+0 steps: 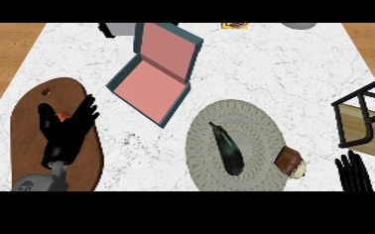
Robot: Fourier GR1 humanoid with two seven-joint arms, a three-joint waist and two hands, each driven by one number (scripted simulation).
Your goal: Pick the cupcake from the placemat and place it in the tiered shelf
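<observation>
Brown-cased and tipped on its side, the cupcake (290, 161) lies at the right edge of the round woven placemat (253, 124), beside a dark eggplant (228, 149). The right hand (356, 172) rests nearby, fingers straight and apart. The tiered shelf (356, 120) stands at the counter's right. The left hand (71, 126), fingers spread, hovers over a wooden board (29, 129), near an open pink-lined box (154, 72).
</observation>
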